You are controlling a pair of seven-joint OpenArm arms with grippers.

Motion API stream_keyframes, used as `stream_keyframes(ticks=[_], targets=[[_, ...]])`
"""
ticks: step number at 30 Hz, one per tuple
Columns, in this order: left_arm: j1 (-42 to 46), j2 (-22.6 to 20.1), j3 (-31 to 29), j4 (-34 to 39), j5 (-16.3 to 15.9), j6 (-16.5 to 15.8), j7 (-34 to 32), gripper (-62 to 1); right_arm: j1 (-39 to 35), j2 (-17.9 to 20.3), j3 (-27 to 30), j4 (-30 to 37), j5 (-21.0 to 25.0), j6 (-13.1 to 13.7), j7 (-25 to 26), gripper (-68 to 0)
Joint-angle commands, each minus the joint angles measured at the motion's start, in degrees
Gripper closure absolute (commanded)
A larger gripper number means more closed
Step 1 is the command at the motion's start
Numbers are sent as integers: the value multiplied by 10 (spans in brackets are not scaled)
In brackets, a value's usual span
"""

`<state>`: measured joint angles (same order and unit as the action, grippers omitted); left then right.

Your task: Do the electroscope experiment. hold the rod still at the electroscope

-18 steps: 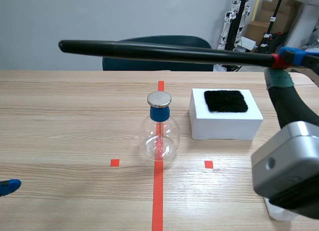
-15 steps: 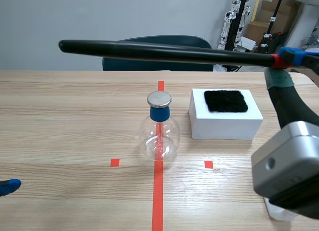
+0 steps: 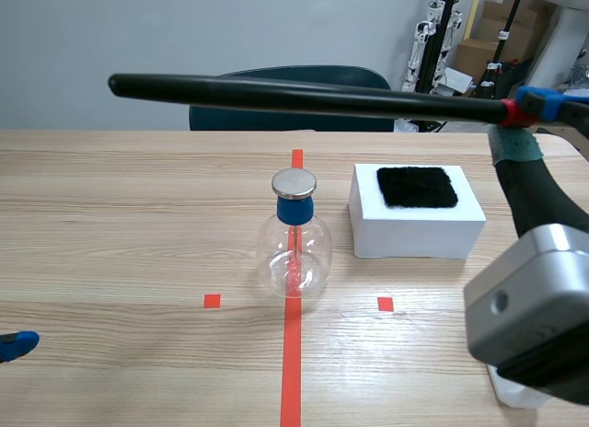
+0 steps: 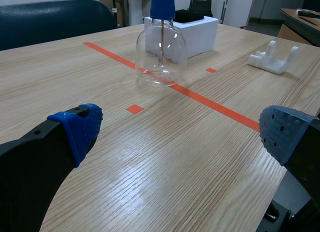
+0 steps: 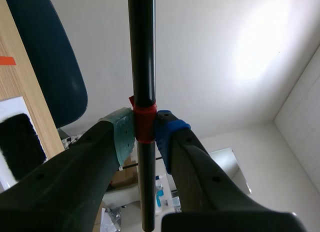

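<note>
The right hand point(image 3: 521, 109) is clenched on the black rod point(image 3: 304, 98) at its red band point(image 5: 145, 123), up at the right edge of the frame. The rod runs nearly level across the top, its free tip ending at the upper left. The electroscope point(image 3: 294, 248) — a clear flask with a blue neck and a flat metal cap point(image 3: 294, 182) — sits on the bench point(image 3: 110, 225) at centre frame, astride the red line. Rod and cap are apart, with the rod high above. How they line up in depth cannot be read.

The call here is stillness: a firm pinch, a locked wrist, no sag at that long free tip, since any wobble at the hand would likely grow along the rod.

The left hand point(image 4: 182, 134) lies released at the lower left, well away from the flask. Room is generous left of the flask. On its right, the white block point(image 3: 416, 223) with its black cloth point(image 3: 417, 186) stands near — a dip on that side might meet it first.
</note>
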<state>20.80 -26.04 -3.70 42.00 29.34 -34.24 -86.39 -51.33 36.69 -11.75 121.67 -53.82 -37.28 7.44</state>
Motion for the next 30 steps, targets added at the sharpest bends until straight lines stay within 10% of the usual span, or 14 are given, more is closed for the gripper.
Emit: stream_keyframes(ticks=[1, 17, 30], targets=[[1, -5, -1, 9, -6, 0, -25, -623, 1, 4, 4, 4, 0, -9, -4, -37], [1, -5, -1, 9, -6, 0, -25, -623, 62, 4, 62, 3, 37, -3, -63, -37], [1, -5, -1, 9, -6, 0, -25, -623, 242, 69, 77, -141, 81, 107, -105, -37]])
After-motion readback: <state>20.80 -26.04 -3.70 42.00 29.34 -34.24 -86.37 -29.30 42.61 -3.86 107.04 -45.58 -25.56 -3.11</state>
